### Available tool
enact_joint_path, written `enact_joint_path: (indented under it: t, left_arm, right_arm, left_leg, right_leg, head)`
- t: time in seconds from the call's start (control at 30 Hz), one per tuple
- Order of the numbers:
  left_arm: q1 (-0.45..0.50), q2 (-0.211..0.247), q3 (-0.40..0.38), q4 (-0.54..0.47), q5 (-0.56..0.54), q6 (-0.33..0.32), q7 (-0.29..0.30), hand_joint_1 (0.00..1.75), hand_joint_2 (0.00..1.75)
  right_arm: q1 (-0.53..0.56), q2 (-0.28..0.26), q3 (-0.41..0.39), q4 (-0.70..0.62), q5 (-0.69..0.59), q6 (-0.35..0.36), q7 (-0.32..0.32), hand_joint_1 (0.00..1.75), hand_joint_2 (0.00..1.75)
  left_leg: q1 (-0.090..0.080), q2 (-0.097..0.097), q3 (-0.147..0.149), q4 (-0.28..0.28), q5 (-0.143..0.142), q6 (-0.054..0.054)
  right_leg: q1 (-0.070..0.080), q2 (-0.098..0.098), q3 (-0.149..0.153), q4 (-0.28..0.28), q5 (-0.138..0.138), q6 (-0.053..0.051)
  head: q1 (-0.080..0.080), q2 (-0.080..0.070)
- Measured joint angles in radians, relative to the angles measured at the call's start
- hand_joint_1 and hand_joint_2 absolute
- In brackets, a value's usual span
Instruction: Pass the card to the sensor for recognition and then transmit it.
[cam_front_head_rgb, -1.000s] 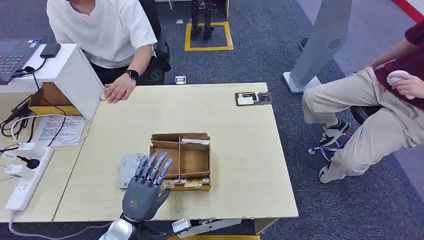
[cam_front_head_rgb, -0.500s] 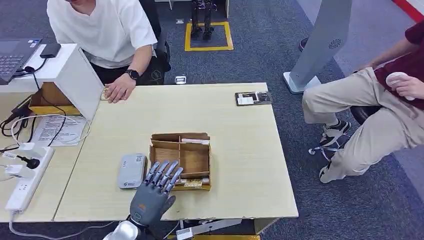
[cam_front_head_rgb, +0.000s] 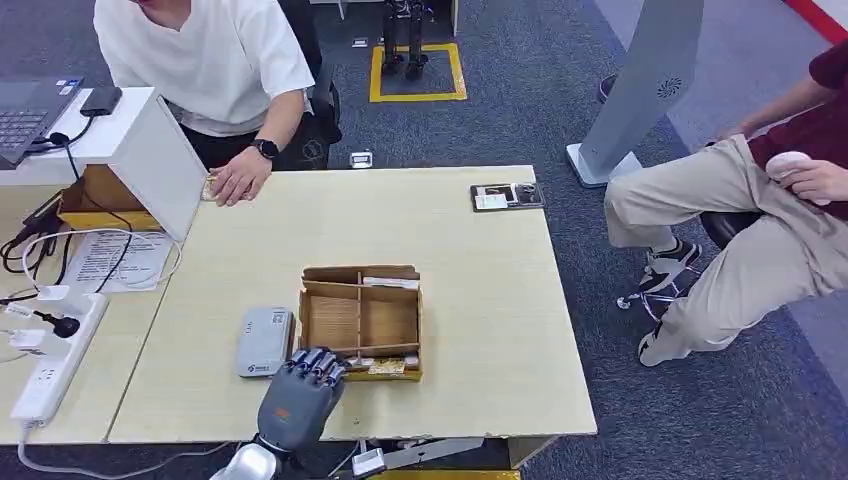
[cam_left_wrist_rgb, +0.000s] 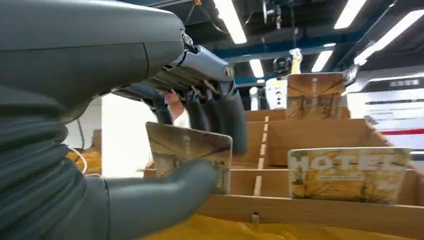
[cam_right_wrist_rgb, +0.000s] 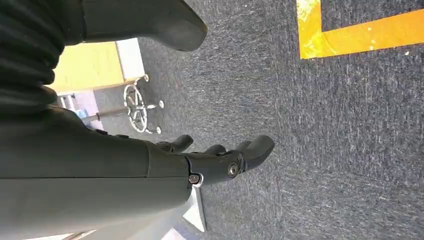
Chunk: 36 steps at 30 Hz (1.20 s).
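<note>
A: Start at the 9 o'clock side of the tabletop (cam_front_head_rgb: 480, 300). What sits there?

B: The grey card sensor (cam_front_head_rgb: 264, 341), lying flat just beside the cardboard box (cam_front_head_rgb: 362, 318), which sits toward the 6 o'clock edge.

A: And the left hand (cam_front_head_rgb: 298, 396)?

B: It is at the box's near corner, around 7 o'clock from the box's centre. The left wrist view shows its fingers (cam_left_wrist_rgb: 227, 117) curled down over the top edge of a card (cam_left_wrist_rgb: 189, 150), with the thumb under the card's face. So I judge the fingers are clamped on that card, which stands in the box's front slot.

A: Any other cards?

B: 1 marked HOTEL (cam_left_wrist_rgb: 348, 174) stands in the same slot just beside it, and 1 more (cam_left_wrist_rgb: 314, 96) stands in the back row.

A: How should the lift go?

B: Straight up out of the slot, I think, keeping the card upright so it does not scrape the divider or drag the HOTEL card along. The pinch looks shallow, so a slow pull seems wise. Then it should swing toward 9 o'clock and lower the card's face flat over the sensor.

A: The right hand (cam_right_wrist_rgb: 220, 160)?

B: It hangs over the carpet, fingers loosely bent and apart, holding nothing.

A: And for the handover?

B: A person's hand (cam_front_head_rgb: 235, 183) rests at 11 o'clock on the tabletop; another person sits off toward 3 o'clock. I cannot tell which receives it.
</note>
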Motion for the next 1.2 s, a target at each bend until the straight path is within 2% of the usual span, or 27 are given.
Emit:
enact_joint_path:
  t: [0.1,0.33,0.87,1.0,1.2]
  left_arm:
    - [-0.001,-0.008,0.000,0.010,-0.006,0.000,0.037,1.75,1.75]
    - [-0.002,-0.023,0.000,0.022,-0.006,0.000,0.077,1.75,1.75]
    - [0.001,-0.026,0.000,0.023,-0.017,0.000,0.084,1.75,1.75]
    - [0.023,-0.025,0.000,-0.024,-0.019,0.001,0.058,1.75,1.75]
    - [0.056,-0.050,0.041,-0.169,0.002,0.002,-0.051,1.75,1.75]
  right_arm:
    - [0.000,0.000,-0.008,0.000,0.000,0.000,0.000,0.00,1.75]
    - [0.000,0.000,-0.019,0.000,-0.002,0.000,0.004,0.00,1.75]
    - [0.001,0.000,-0.023,0.000,0.005,0.002,0.005,0.00,1.75]
    - [0.001,0.000,-0.023,0.000,0.013,0.002,0.004,0.00,1.75]
    - [0.001,0.000,-0.024,0.000,0.019,0.000,0.003,0.00,1.75]
  left_leg:
    - [0.000,0.000,0.000,0.000,0.000,0.000]
    - [0.000,0.000,0.000,0.000,0.000,0.000]
    - [0.000,0.000,0.000,0.000,0.000,0.000]
    - [0.000,0.000,0.000,0.000,0.000,0.000]
    - [0.000,0.000,-0.001,0.000,0.000,0.000]
  right_leg:
    - [0.000,0.000,0.000,0.000,0.000,0.000]
    - [0.000,0.000,0.000,0.000,0.000,0.000]
    - [0.000,0.000,0.000,0.000,0.000,0.000]
    - [0.000,0.000,0.000,0.000,0.000,0.000]
    - [0.000,0.000,0.000,0.000,0.000,0.000]
  head:
    - [0.000,0.000]
    - [0.000,0.000]
    - [0.000,0.000]
    - [0.000,0.000]
    - [0.000,0.000]
